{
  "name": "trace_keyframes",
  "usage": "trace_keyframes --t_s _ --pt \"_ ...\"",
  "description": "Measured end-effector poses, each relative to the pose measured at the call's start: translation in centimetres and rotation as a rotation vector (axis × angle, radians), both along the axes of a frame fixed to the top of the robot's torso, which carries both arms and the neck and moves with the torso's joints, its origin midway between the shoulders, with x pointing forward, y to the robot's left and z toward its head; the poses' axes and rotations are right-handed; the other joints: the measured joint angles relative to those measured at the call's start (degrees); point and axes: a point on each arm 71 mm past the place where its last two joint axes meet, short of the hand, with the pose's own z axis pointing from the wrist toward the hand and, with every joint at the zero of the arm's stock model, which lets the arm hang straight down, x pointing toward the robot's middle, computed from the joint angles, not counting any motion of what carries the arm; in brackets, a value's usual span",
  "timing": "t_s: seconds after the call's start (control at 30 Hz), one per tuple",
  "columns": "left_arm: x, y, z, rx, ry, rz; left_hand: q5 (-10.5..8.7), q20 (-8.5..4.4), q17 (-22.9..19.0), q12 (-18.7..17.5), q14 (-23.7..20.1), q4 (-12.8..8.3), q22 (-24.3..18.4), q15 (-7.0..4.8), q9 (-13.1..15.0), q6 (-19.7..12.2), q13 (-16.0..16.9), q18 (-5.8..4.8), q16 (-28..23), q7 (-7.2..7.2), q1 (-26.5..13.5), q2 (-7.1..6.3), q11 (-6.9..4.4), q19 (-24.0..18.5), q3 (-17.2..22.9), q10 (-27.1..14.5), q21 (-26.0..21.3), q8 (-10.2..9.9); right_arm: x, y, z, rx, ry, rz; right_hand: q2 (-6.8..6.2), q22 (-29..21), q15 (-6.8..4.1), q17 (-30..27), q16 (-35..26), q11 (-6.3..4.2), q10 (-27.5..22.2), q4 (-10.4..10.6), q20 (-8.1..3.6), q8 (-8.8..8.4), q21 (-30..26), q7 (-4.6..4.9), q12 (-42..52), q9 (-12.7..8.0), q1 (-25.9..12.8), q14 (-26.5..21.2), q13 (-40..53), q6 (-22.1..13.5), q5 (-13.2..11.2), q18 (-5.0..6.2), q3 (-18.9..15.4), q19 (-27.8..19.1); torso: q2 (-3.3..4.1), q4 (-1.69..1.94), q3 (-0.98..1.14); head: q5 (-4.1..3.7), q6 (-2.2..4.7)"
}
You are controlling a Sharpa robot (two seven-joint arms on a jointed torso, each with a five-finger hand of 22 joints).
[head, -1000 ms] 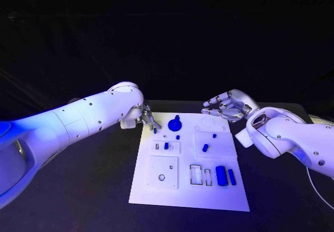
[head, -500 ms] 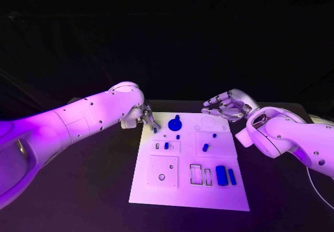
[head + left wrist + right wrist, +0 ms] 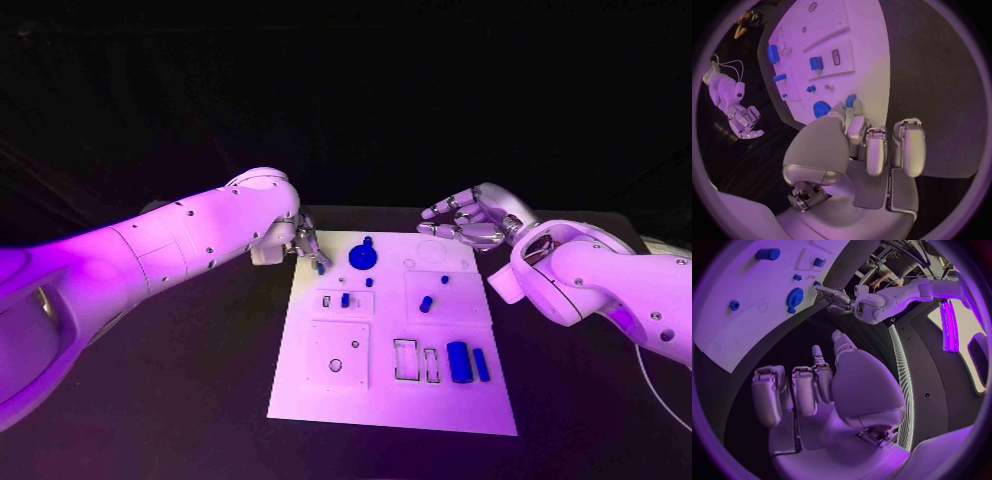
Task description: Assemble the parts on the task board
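The white task board (image 3: 389,400) lies in the middle of the black table, with a blue gear (image 3: 362,257) near its far end. My left hand (image 3: 303,243) hovers at the board's far left corner. In the left wrist view its fingertips (image 3: 856,112) pinch a small blue part (image 3: 851,101), just beside the gear (image 3: 821,108). My right hand (image 3: 469,222) hangs over the far right corner with its fingers loosely bent and nothing in them. The right wrist view shows that hand (image 3: 817,385) above the dark table beside the board (image 3: 742,325).
Small blue parts (image 3: 426,305) sit in the board's middle row. A large blue block (image 3: 459,362) and a thin blue bar (image 3: 480,366) stand near the front right. Bare black table (image 3: 173,400) lies on both sides of the board.
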Motion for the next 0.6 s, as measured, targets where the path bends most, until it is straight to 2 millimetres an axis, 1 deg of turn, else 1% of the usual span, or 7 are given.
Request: trace_keyframes --t_s 0.23,0.27,0.37,0.4,0.5,0.6 --pt "-0.01 0.01 -0.06 0.002 0.006 -0.002 0.0 0.0 0.05 0.0 0.02 0.14 0.0 -0.01 0.06 0.01 0.06 0.0 0.0 -0.01 0.0 0.0 -0.01 0.0 -0.14 0.01 -0.01 0.05 -0.01 0.01 0.0 0.0 0.0 0.001 0.0 0.0 0.0 0.0 0.0 0.0 0.0 0.0 0.0 0.0 0.0 0.0 0.0 0.0 0.0 0.0 0.0 0.0 0.0 0.0 0.0 0.0 0.01 0.0 -0.01 0.01 -0.09" --pt "-0.02 0.01 -0.07 0.002 0.007 -0.002 0.0 0.0 0.05 0.0 0.18 0.14 0.0 -0.17 0.12 0.2 0.08 0.0 0.0 -0.19 0.02 -0.02 -0.12 0.0 -0.14 0.12 -0.01 0.23 -0.01 0.02 0.0 0.0 0.0 0.001 0.0 0.0 0.0 0.0 0.0 0.0 0.0 0.0 0.0 0.0 0.0 0.0 0.0 0.02 0.0 0.0 0.0 0.0 0.0 0.0 0.0 0.0 0.01 0.0 -0.01 0.01 -0.12" --pt "-0.03 0.0 -0.1 0.002 0.009 -0.003 0.0 -0.2 0.04 0.0 -0.01 -0.23 0.0 -0.4 0.22 0.2 0.09 0.01 0.0 -0.2 0.67 -0.67 -0.21 -0.21 0.23 0.21 -0.01 0.23 -0.02 0.03 0.0 0.0 0.0 0.001 0.0 0.0 0.0 -0.01 0.0 0.0 0.0 0.0 0.0 0.0 0.0 0.0 0.0 0.04 0.0 0.0 0.0 0.0 0.0 0.0 0.0 0.0 0.01 0.0 0.0 0.01 -0.15" --pt "-0.03 0.0 -0.1 0.002 0.01 -0.003 0.0 -0.22 0.05 0.0 -0.01 -0.36 0.0 -0.4 0.27 0.2 0.1 0.01 0.0 -0.2 0.86 -0.52 -0.21 -0.2 0.37 0.21 -0.01 0.23 -0.02 0.03 0.0 0.0 0.0 0.001 0.0 0.0 0.0 -0.01 0.0 0.0 0.0 0.0 0.0 0.0 0.0 0.0 0.0 0.05 0.0 0.0 0.0 0.0 0.0 0.0 0.0 0.0 0.01 0.0 0.0 0.01 -0.16" --pt "-0.05 -0.02 -0.14 0.001 0.011 -0.003 -0.22 -0.42 0.04 0.0 -0.01 -1.75 0.0 -0.4 0.34 0.06 0.16 0.01 0.0 -0.33 3.13 -0.5 -0.35 0.0 1.76 0.35 -0.01 0.23 -0.03 0.05 0.01 0.0 0.0 0.002 0.0 -0.01 0.0 -0.01 0.0 0.0 0.0 0.0 0.0 0.0 0.0 0.0 0.0 0.04 0.0 0.0 0.0 0.0 0.0 0.0 0.0 0.0 0.0 0.01 0.02 0.01 -0.19" --pt "-0.05 -0.04 -0.14 -0.002 0.011 -0.003 -2.03 -0.57 0.04 -0.02 0.07 -3.94 0.0 -0.72 0.3 -0.36 0.17 0.02 0.0 -0.51 5.56 -0.17 -0.49 -0.15 4.33 0.48 -0.01 0.19 -0.04 0.07 0.01 0.001 0.001 0.003 0.0 -0.01 0.0 -0.01 0.0 0.0 0.0 0.0 0.0 0.0 0.0 0.0 0.0 0.04 0.0 0.0 0.0 0.0 0.0 0.0 0.0 0.0 0.0 0.0 0.02 0.04 -0.23"
